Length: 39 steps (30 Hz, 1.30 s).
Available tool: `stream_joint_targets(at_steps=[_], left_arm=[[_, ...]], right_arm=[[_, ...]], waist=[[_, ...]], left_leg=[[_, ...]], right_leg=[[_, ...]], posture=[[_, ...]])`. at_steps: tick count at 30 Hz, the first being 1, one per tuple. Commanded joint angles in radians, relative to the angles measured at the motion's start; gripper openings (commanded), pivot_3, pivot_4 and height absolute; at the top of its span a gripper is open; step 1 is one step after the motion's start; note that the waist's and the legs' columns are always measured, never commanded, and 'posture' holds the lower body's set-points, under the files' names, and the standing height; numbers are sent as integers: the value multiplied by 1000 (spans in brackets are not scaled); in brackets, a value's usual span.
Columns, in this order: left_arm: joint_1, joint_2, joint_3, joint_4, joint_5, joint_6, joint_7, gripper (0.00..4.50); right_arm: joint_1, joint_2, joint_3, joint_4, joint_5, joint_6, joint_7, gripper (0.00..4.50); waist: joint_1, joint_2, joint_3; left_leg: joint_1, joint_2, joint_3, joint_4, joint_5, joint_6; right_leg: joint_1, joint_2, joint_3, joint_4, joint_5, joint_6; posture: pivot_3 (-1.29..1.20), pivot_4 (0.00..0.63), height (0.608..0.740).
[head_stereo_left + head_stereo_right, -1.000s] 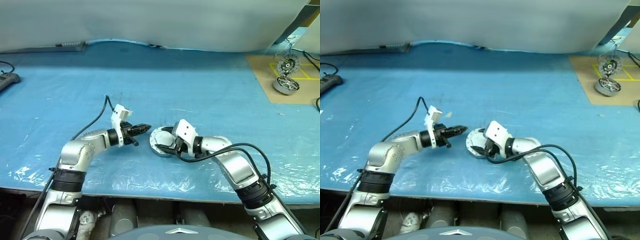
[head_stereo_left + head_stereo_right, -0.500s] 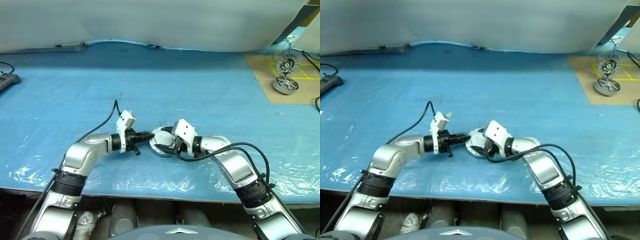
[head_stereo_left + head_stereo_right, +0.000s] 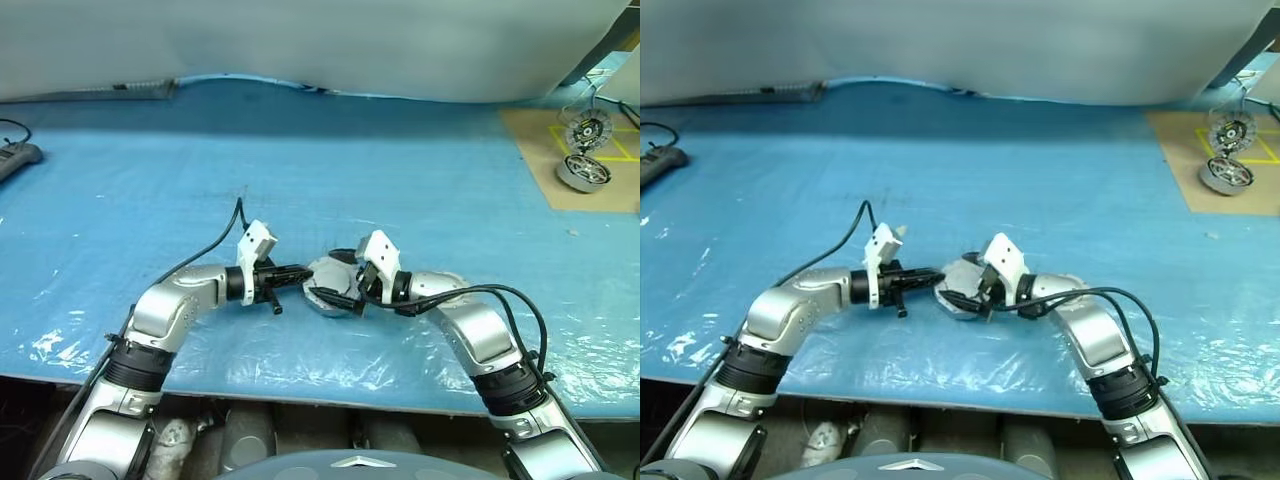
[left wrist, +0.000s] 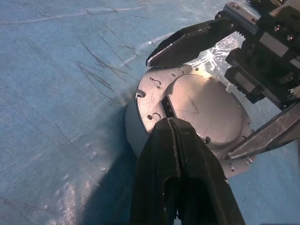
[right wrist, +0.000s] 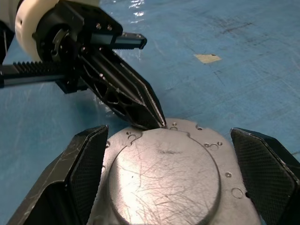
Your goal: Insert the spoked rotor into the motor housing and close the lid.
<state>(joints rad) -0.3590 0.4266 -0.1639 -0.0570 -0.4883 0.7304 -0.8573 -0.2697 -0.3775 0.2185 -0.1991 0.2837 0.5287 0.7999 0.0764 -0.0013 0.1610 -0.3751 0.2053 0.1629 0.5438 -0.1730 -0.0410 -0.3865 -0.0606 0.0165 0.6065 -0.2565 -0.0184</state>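
The motor housing (image 4: 133, 126) lies on the blue table between my two grippers. The lid (image 4: 206, 108) is down flat on it, smooth scratched grey face up. My left gripper (image 4: 169, 123) is shut, and its tips rest on the lid's rim plate by a small slot. My right gripper (image 5: 168, 136) is open. Its two fingers (image 5: 79, 164) stand on either side of the housing, apart from it. From the head, the housing (image 3: 328, 292) sits just right of the left gripper (image 3: 303, 272). The spoked rotor is at the far right.
A brown cardboard sheet (image 3: 620, 190) at the far right carries another round motor part (image 3: 582, 172) and a spoked piece (image 3: 584, 128). A dark power strip (image 3: 15, 158) lies at the far left edge. A white sheet hangs behind the table.
My left gripper has moved right, up to the housing, and its shut tips now rest on the lid's rim. The right gripper's fingers have spread wider off the housing.
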Motion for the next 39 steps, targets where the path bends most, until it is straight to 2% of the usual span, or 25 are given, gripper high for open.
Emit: stream_joint_targets(at_steps=[1,4,9,15,24,35,39], left_arm=[[5,-4,-38,-2,24,2,-3,0],[3,-9,-39,-3,27,-6,-8,0],[-1,-19,-44,-5,34,-17,-13,0],[-5,-27,-49,0,43,-25,-19,0],[-13,-39,-49,14,51,-37,-26,0],[-7,-47,-51,14,59,-39,-24,0],[-3,-47,-50,11,58,-36,-22,0]], right_arm=[[-1,36,-143,-87,177,108,-31,4488],[-6,54,-256,-124,321,225,-70,4488],[-4,60,-387,-101,456,411,-198,4488],[38,65,-444,-64,560,599,-285,4488],[69,105,-512,-21,676,741,-366,4488],[74,161,-635,143,853,954,-455,4488],[68,188,-655,174,898,995,-484,3621]], waist=[[1,0,0],[3,0,0],[8,0,0],[20,0,0],[23,0,0],[23,1,0],[23,1,0]], left_leg=[[-1,0,0,0,0,0],[-1,0,0,0,0,0],[-1,0,0,0,0,0],[-1,0,0,0,0,0],[-1,-1,0,0,0,-1],[-1,-1,0,0,0,-1],[-1,-1,0,0,0,-1]], right_leg=[[-1,0,0,0,0,0],[-1,0,0,0,0,0],[-1,0,0,0,0,0],[-1,0,0,0,0,1],[-1,-1,0,0,1,2],[-1,-1,0,0,1,2],[-1,-1,-1,0,1,2]], posture=[[0,150,740],[0,150,740],[0,150,740],[0,150,740],[0,150,740],[0,150,740],[0,150,740]])
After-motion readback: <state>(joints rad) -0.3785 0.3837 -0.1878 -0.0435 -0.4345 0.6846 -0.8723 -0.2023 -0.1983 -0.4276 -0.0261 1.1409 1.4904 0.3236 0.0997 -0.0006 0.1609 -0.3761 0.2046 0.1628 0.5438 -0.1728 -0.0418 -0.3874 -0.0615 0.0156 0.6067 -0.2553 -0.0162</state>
